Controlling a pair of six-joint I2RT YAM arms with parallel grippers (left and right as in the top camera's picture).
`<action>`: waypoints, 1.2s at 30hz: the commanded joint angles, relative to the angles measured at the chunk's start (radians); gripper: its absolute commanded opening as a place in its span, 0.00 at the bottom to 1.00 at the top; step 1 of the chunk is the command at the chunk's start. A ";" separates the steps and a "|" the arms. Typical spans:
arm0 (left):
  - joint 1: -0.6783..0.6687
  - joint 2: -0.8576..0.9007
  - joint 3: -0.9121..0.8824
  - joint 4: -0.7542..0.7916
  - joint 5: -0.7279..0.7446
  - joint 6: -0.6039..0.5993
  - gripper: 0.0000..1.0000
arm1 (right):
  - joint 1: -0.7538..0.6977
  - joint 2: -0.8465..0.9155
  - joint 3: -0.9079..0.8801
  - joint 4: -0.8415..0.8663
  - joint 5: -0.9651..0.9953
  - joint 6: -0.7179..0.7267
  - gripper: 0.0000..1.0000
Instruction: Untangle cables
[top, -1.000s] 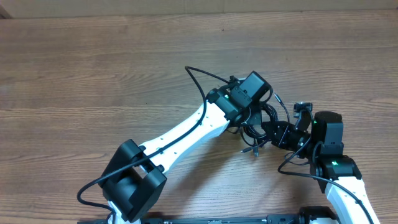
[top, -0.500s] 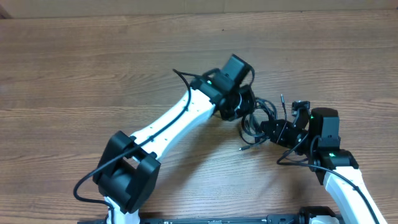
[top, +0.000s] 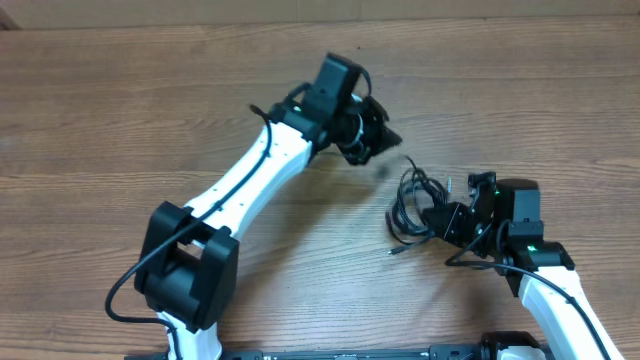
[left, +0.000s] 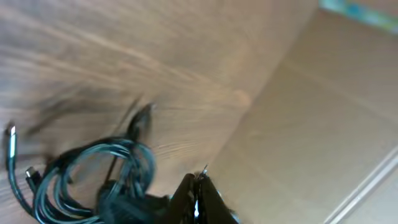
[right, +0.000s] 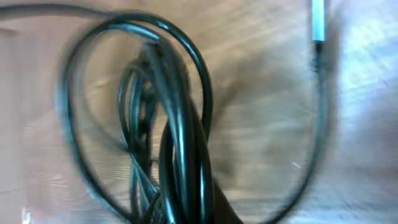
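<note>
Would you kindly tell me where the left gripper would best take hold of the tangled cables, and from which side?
Probably the outermost loop at the left edge of the cables, approached from above on the left. The right gripper clamps the bundle's right side, so the left loops fan out free above the table, on the side nearest the left gripper.

— What does everything stand on?
— A brown wooden table with long, streaky grain (top: 120, 110). The grain runs left to right, and the table fills nearly the whole overhead view.
— And past its far edge?
— A narrow pale tan strip (top: 300, 8) lies along that edge. From the left wrist, a flat beige cardboard-like panel (left: 323, 118) stands beyond the table, creased, with a thin teal band (left: 357, 9) near its top.
— The light?
— Soft and even, with only faint shadows on the wood.
</note>
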 joint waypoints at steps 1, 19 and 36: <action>0.014 -0.014 0.037 0.037 0.059 -0.021 0.04 | -0.001 0.001 -0.006 0.010 0.036 -0.006 0.04; -0.085 -0.013 0.037 -0.205 -0.227 0.658 0.70 | -0.001 0.001 -0.006 0.010 0.036 -0.006 0.04; -0.299 0.085 0.036 -0.227 -0.636 0.668 0.72 | -0.001 0.001 -0.006 0.003 0.036 -0.007 0.04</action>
